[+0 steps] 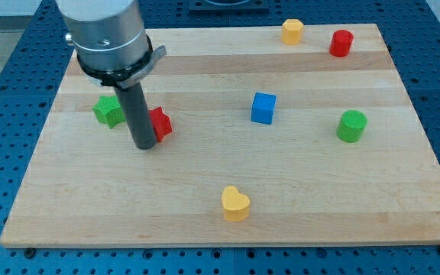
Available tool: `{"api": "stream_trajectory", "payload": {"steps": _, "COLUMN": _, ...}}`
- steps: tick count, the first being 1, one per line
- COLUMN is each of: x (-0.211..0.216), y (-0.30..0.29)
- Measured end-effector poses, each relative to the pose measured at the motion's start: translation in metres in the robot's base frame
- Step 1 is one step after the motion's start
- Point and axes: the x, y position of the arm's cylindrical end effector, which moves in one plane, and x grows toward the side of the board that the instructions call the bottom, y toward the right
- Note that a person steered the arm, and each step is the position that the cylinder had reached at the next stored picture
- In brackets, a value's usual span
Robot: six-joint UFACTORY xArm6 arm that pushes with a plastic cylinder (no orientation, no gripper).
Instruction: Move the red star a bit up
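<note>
The red star (pixel 161 124) lies on the wooden board (pixel 228 198) at the view's left, partly hidden behind the rod. My tip (pixel 143 144) rests on the board just left of and slightly below the red star, touching or nearly touching it. A green star (pixel 108 111) sits just left of the rod, a little higher in the view.
A blue cube (pixel 263 108) sits at the centre. A green cylinder (pixel 351 126) is at the right. A yellow heart (pixel 235 204) lies near the bottom. A yellow block (pixel 292 31) and a red cylinder (pixel 341 43) sit at the top right.
</note>
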Motion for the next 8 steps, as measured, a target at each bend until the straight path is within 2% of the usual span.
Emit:
{"api": "stream_trajectory", "payload": {"steps": 2, "x": -0.017, "y": -0.008}}
{"api": "stream_trajectory", "payload": {"steps": 4, "x": -0.041, "y": 0.025}}
{"api": "stream_trajectory", "payload": {"steps": 6, "x": -0.110, "y": 0.042}}
{"api": "stream_trajectory", "payload": {"steps": 8, "x": -0.118, "y": 0.057}}
